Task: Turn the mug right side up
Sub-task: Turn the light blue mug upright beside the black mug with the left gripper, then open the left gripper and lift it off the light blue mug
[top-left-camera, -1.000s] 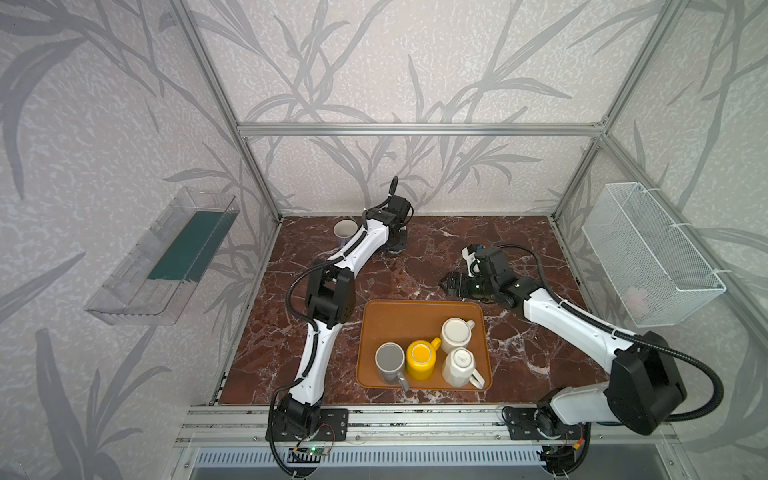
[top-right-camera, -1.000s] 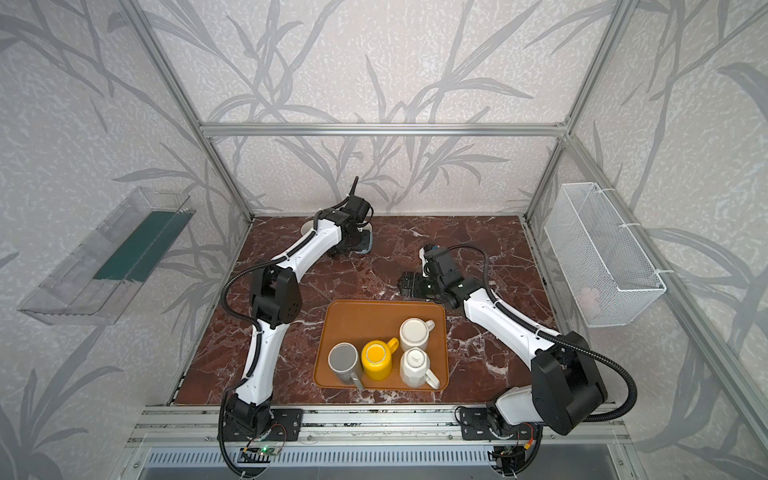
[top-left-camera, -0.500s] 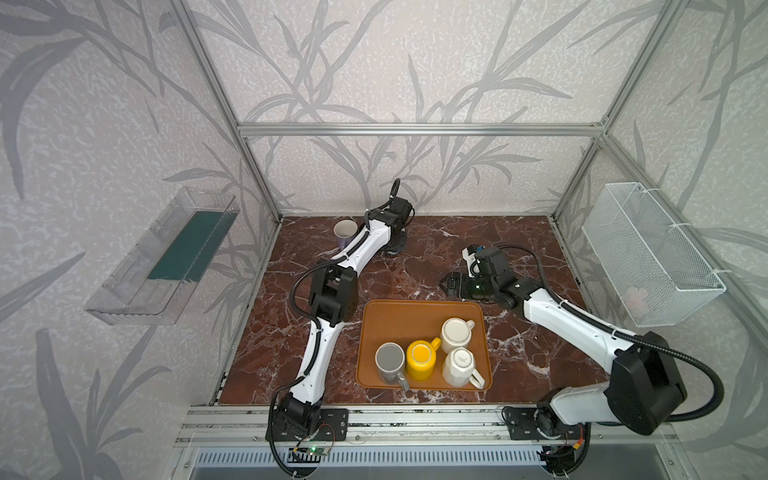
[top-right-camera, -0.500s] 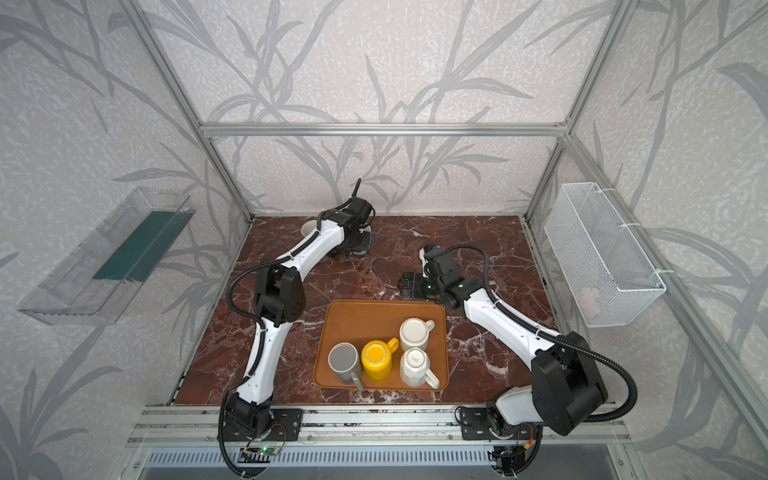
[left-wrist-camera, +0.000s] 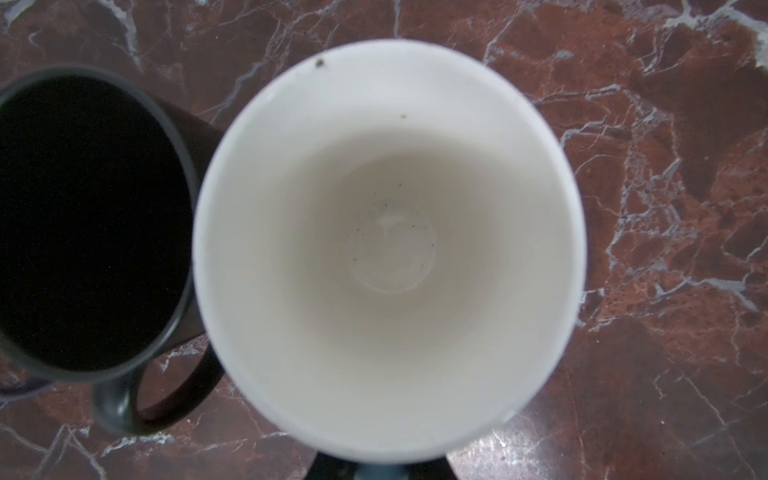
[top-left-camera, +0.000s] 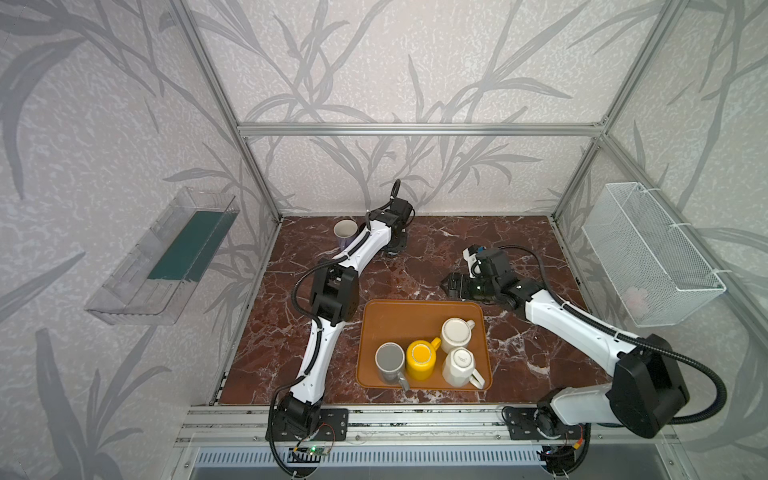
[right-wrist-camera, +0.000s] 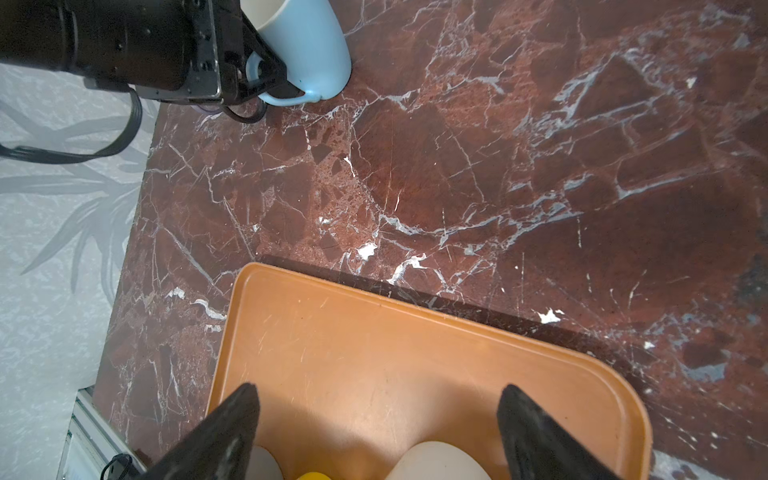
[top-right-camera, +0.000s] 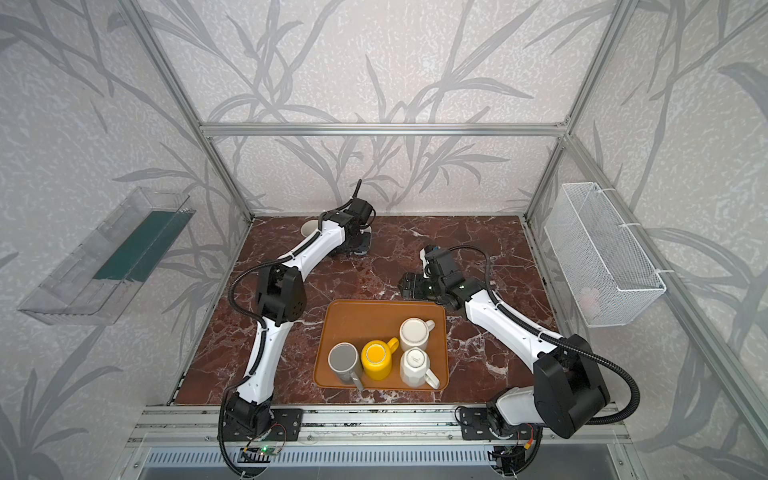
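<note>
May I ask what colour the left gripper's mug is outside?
Light blue; the right wrist view shows the mug best.

White link shells, black joint housings on left arm (top-left-camera: 322, 353) and right arm (top-left-camera: 577, 324). Thin black cables along white links. Thick black corrugated cable (top-left-camera: 723, 390) loops at lower right of frame. Black, tapered fingers (right-wrist-camera: 224, 436) on right gripper (right-wrist-camera: 377, 388).

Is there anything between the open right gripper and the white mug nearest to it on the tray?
Nothing visible does. In the right wrist view only bare tray lies between the right gripper and the white mug.
</note>
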